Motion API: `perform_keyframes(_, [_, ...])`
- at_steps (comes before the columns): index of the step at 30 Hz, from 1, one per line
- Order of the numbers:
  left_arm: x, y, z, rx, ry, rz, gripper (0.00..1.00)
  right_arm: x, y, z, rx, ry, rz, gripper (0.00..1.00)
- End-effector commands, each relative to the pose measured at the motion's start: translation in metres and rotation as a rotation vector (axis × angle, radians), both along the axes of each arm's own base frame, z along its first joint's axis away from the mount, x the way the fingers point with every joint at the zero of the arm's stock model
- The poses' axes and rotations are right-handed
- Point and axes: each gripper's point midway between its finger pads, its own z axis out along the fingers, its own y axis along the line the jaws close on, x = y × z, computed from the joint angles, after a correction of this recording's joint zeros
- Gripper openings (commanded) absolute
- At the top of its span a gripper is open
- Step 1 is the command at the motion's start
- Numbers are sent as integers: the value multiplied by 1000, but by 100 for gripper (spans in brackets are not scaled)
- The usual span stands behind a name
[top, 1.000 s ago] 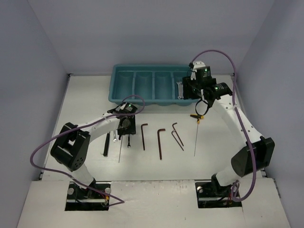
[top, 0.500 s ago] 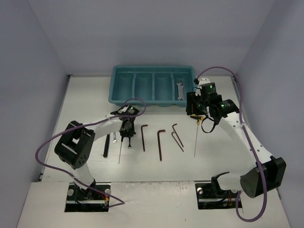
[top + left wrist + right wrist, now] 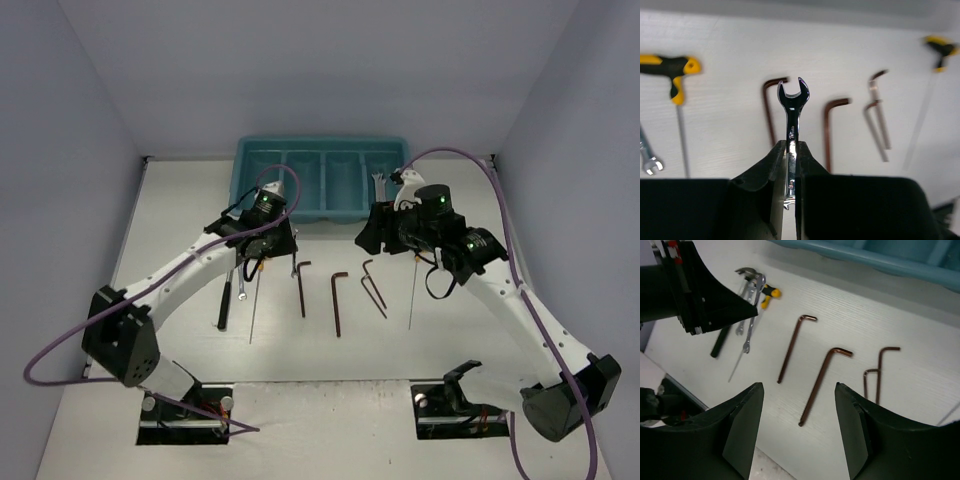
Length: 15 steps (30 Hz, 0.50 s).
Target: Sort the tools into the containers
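Observation:
My left gripper (image 3: 791,145) is shut on a silver wrench (image 3: 792,112) that hangs above the table, open end down. From above, that gripper (image 3: 270,245) is just in front of the teal tray (image 3: 320,217). Two more wrenches lie in the tray's rightmost compartment. My right gripper (image 3: 797,387) is open and empty, hovering over the reddish-brown hex keys (image 3: 822,385); from above it (image 3: 372,232) is near the tray's front right corner. On the table lie four hex keys (image 3: 337,300), a hammer (image 3: 223,305), a small wrench (image 3: 241,290) and two T-handle drivers (image 3: 411,295).
The tools lie in a row between the two arms. The left driver's shaft (image 3: 254,310) runs beside the hammer. The left arm's wrist (image 3: 690,290) fills the upper left of the right wrist view. Grey walls enclose the table on three sides.
My left gripper shut on the wrench, lifted it off the table and moved toward the tray. My right arm swung left from the tray to above the hex keys.

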Motion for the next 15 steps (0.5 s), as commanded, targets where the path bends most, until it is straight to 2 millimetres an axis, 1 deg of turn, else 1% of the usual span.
perform_keyframes(1, [6, -29, 93, -251, -145, -8, 0, -5, 42, 42, 185, -96, 97, 56])
perform_keyframes(3, [5, -38, 113, -326, -175, -14, 0, -12, 58, 42, 189, -99, 139, 57])
perform_keyframes(4, [3, -39, 119, -343, -182, -19, 0, -12, 61, 42, 188, -100, 145, 57])
perform_keyframes(5, [2, -43, 131, -385, -199, -21, 0, -13, 71, 41, 182, -102, 169, 56])
perform_keyframes(7, [-1, -49, 145, -437, -220, -20, 0, -11, 85, 40, 172, -109, 189, 56])
perform_keyframes(11, [-5, -55, 165, -490, -245, -11, 0, -5, 104, 41, 158, -118, 211, 56])
perform_keyframes(15, [-5, -57, 173, -516, -258, -1, 0, 7, 113, 33, 139, -106, 194, 53])
